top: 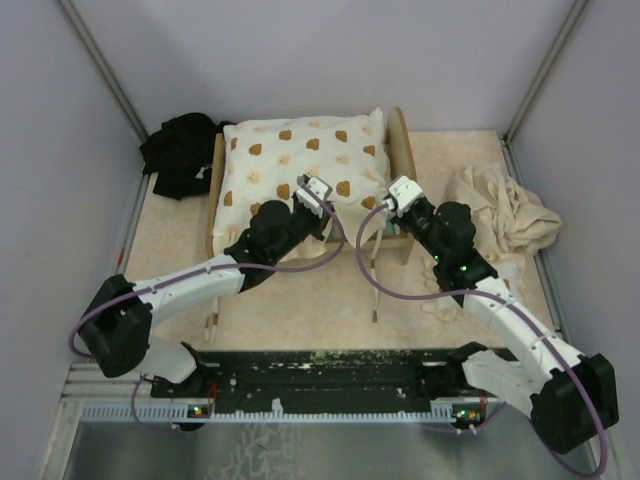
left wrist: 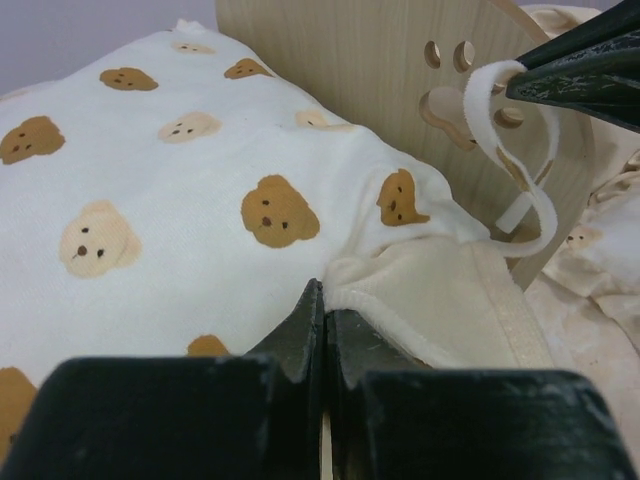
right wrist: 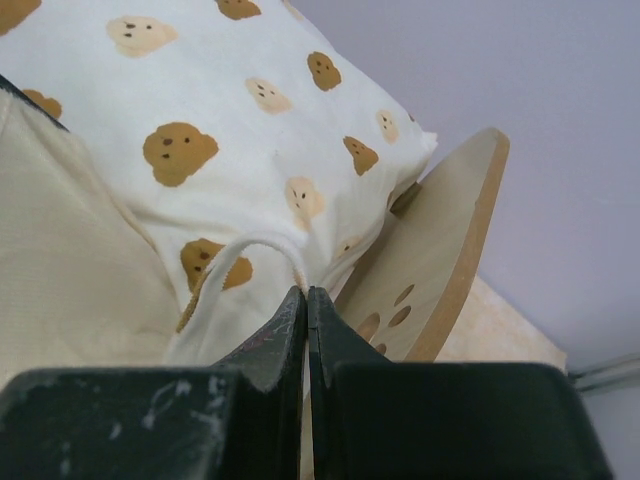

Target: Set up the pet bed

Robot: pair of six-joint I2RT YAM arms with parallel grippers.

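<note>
The pet bed's light-wood frame [top: 404,135] stands at the table's back middle. A cream cushion with brown prints [top: 300,160] lies on it and hides the striped mattress. My left gripper [top: 318,190] is shut on the cushion's near hem [left wrist: 400,290], its fingertips [left wrist: 325,300] pinching the cream edge. My right gripper [top: 400,190] is shut on a white tie strap [right wrist: 215,275] of the cushion, next to the paw-print headboard [right wrist: 450,250]. The left wrist view shows the strap [left wrist: 482,115] looped from the right fingers [left wrist: 580,60] in front of the headboard [left wrist: 380,60].
A black cloth [top: 180,150] lies bunched at the back left, touching the bed's left end. A beige cloth [top: 510,215] with bear prints on part of it lies crumpled on the right beside my right arm. Grey walls enclose the table on three sides.
</note>
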